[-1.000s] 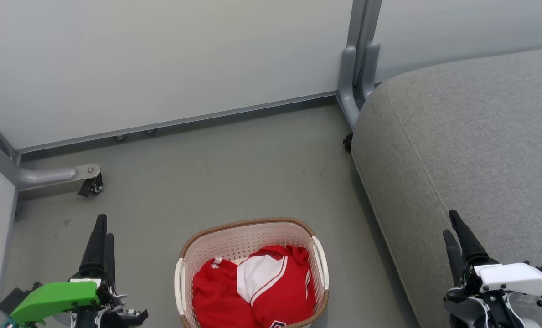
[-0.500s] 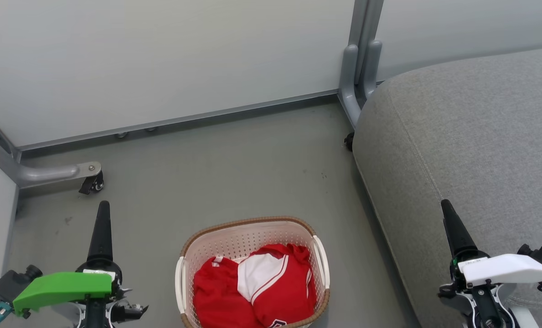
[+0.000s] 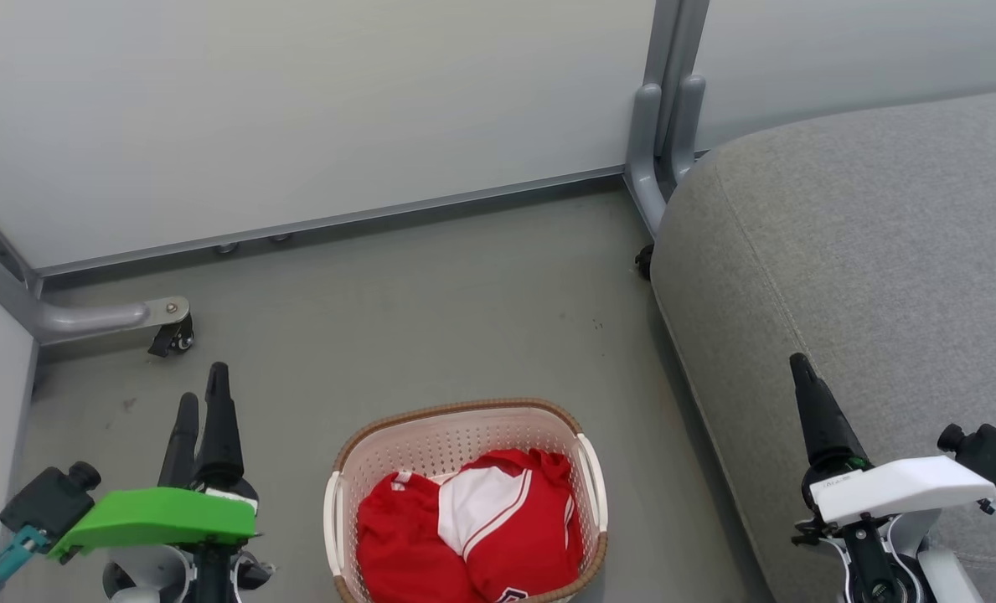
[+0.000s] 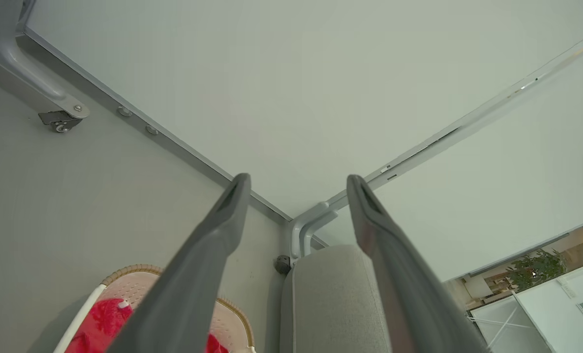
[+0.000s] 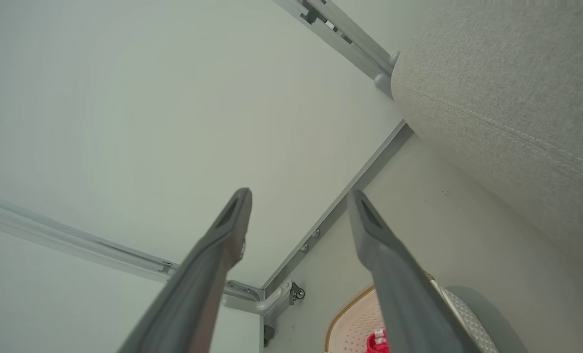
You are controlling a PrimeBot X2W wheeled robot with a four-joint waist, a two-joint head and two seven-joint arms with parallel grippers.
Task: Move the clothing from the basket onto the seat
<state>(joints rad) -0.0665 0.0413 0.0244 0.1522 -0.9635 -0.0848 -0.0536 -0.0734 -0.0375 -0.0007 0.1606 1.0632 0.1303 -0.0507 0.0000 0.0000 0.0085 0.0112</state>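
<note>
We rolled both wrists this last second; left gripper [image 4: 298, 179] and right gripper [image 5: 298, 193] gaped empty (red fabric clothing [image 3: 414, 536] untouched in cream perforated basket [image 3: 456, 409]).

Grey floor [image 3: 430, 310] lay ahead of the left tool [image 3: 202, 383]; pale panel walls [image 3: 296, 109] on grey castered frames [image 3: 87, 318] stood beyond it.

Grey floor [image 3: 430, 318], lightly scuffed, with small dark specks. Pale partition panels [image 3: 296, 100] stand on it, edged below by a grey metal rail [image 3: 338, 222]. A grey upright post [image 3: 669, 92] joins two panels. A curved foot [image 3: 87, 318] at left carries a black caster [image 3: 175, 337]. A second caster [image 3: 644, 261] sits by the post base.
</note>
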